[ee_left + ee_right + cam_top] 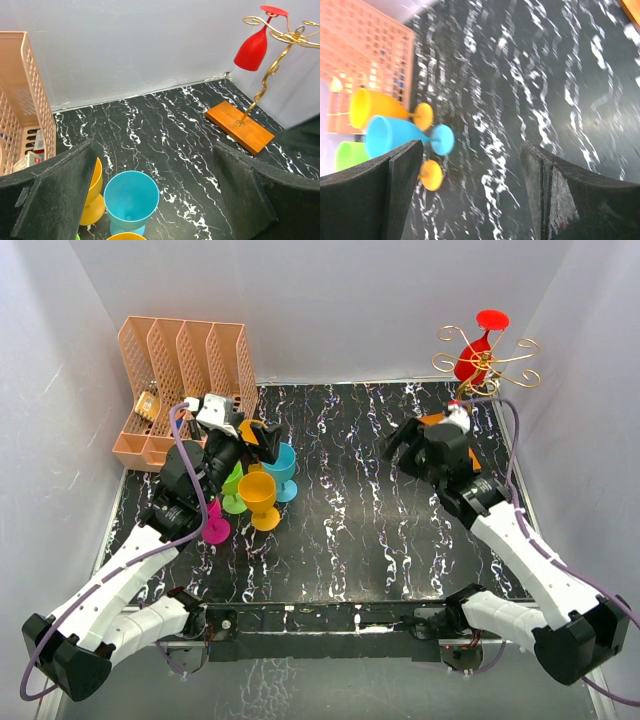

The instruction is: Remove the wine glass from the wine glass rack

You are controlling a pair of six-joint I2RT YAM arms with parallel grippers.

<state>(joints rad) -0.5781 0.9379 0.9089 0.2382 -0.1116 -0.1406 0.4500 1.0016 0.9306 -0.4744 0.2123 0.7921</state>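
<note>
A red wine glass [474,352] hangs upside down from the gold wire wine glass rack [490,362] at the back right corner. The left wrist view shows the red wine glass [252,47], the rack's stem [264,82] and its orange-brown base [240,127]. My right gripper [402,450] hovers open in front of the rack, well below the glass, its jaws pointing left; nothing sits between them [472,150]. My left gripper [262,440] stands open and empty over the cups at the left [155,150].
A cluster of plastic goblets stands at the left: blue [281,468], yellow [260,497], green [232,492], pink [214,530]. A peach file organizer [180,365] fills the back left corner. White walls close in on three sides of the black marbled table [350,510].
</note>
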